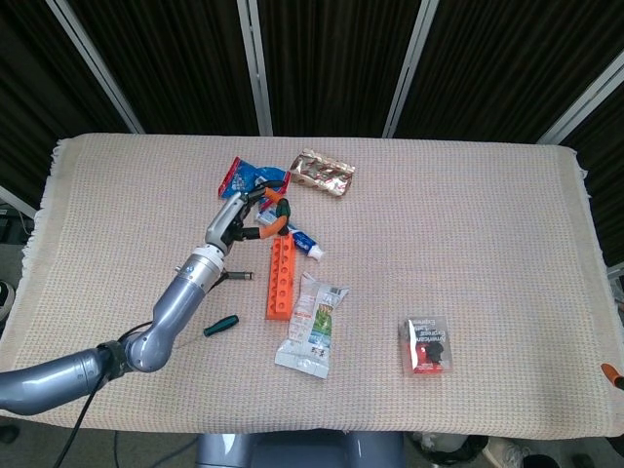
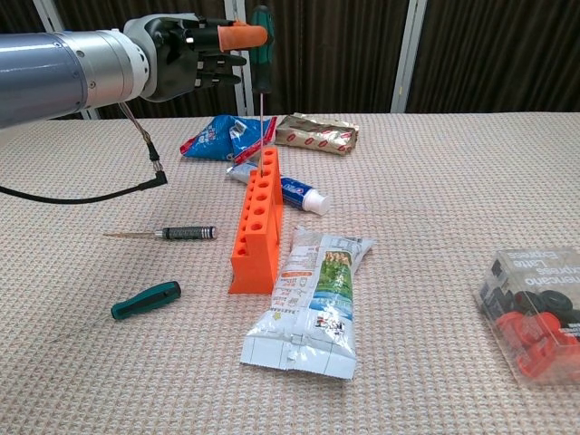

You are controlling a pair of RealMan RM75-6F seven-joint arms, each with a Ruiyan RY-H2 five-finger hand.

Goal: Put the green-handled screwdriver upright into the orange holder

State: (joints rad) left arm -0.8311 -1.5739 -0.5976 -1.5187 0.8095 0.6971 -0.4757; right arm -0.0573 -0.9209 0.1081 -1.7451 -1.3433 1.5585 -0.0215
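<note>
The robot's left hand (image 2: 186, 56) is raised above the far left part of the table, its thumb and an orange-tipped finger pinching the green-handled screwdriver (image 2: 261, 54) by its handle while the other fingers curl loosely beside it. The screwdriver hangs upright, blade down, its thin shaft reaching to the far end of the orange holder (image 2: 256, 223); whether the tip is inside a hole or just above it cannot be told. The holder is a long wedge-shaped block with a row of round holes, lying left of the table's middle with one end toward the far edge. The right hand's orange fingertip just shows at the right edge of the head view. The table (image 1: 468, 244) is covered with a beige woven cloth. Just right of the holder lies a white and green pouch (image 2: 313, 299), and a toothpaste tube (image 2: 294, 193) lies at its far end. A blue packet (image 2: 222, 138) and a gold foil packet (image 2: 317, 134) lie nearer the far edge. Left of the holder lie a black-handled driver (image 2: 172, 233) and a second green-handled screwdriver (image 2: 147, 300). A clear box of red and black parts (image 2: 535, 313) sits toward the near right corner. Behind the table hang dark curtains between pale metal bars.
</note>
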